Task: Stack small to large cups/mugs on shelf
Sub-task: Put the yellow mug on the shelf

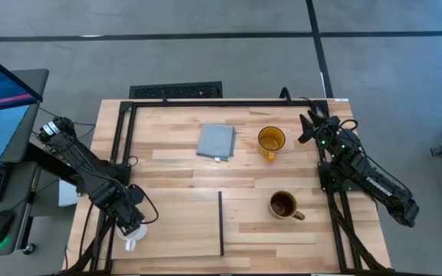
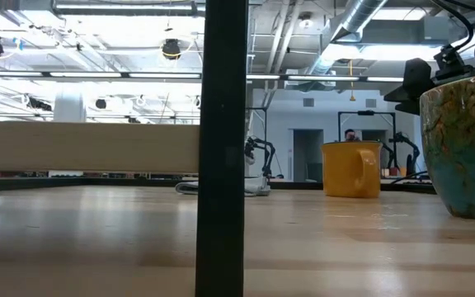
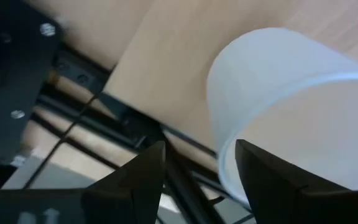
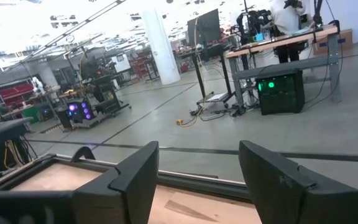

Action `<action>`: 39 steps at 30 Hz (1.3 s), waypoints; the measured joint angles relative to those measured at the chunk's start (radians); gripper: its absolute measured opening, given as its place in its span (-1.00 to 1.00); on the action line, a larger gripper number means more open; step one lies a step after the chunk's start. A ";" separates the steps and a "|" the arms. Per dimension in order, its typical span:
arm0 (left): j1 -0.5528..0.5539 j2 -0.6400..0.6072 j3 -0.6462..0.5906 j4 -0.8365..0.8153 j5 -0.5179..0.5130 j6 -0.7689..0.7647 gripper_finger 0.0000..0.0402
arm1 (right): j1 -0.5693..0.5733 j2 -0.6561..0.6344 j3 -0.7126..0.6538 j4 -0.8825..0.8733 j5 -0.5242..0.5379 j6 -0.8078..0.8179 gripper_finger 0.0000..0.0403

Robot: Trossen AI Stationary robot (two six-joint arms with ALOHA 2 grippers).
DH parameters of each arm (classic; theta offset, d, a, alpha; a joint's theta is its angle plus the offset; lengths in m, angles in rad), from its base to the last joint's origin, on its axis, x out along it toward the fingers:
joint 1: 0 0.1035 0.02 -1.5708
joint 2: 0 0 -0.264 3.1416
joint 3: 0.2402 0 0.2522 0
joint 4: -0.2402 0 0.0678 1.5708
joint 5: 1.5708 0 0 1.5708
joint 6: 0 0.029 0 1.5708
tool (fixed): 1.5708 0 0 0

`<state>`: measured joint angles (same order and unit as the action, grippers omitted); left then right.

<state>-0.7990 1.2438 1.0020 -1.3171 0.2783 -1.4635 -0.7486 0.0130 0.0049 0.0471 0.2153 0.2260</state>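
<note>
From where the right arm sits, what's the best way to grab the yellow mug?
Take the yellow mug by its rim wall, coming straight down with the right end effector. It stands upright with its mouth open upward, and its handle points toward the table's front, so pinch the wall on the side away from the handle. That's a judgement.

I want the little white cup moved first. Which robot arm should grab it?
Probably the left. Its gripper is right at the white cup, fingers open around its wall. The right gripper waits far across the table.
</note>
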 joint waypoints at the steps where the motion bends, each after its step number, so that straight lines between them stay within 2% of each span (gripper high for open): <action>1: 0.000 0.000 0.013 -0.022 -0.001 0.000 -0.07 | 0.000 0.000 0.000 0.000 0.000 0.000 0.22; 6: 0.000 0.000 0.080 -0.039 -0.039 0.002 -0.07 | 0.000 0.000 0.000 0.000 0.000 0.000 0.22; 10: 0.000 0.000 0.148 -0.040 -0.131 0.004 -0.07 | 0.000 0.000 0.000 0.000 0.000 0.000 0.22; 14: 0.008 -0.007 0.218 -0.040 -0.325 0.034 -0.07 | 0.000 0.000 0.000 0.000 0.000 0.000 0.22; 20: 0.109 -0.035 0.251 -0.047 -0.725 0.129 -0.07 | 0.000 0.000 0.000 0.000 0.000 0.011 0.22; 27: 0.295 -0.036 0.251 -0.015 -0.922 0.405 -0.07 | 0.000 0.000 0.000 0.000 0.000 0.145 0.22; 33: 0.466 -0.044 0.251 0.263 -0.943 0.797 -0.07 | 0.000 0.000 0.000 0.000 0.000 0.143 0.22; 36: 0.532 -0.050 0.251 0.386 -0.891 0.971 -0.07 | 0.000 0.000 0.000 0.000 0.000 0.135 0.22; 39: 0.593 -0.083 0.241 0.479 -0.866 1.078 -0.07 | 0.000 0.000 0.000 0.000 0.000 0.135 0.22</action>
<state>-0.2060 1.1611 1.2432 -0.8382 -0.5874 -0.3856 -0.7486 0.0128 0.0048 0.0472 0.2151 0.3614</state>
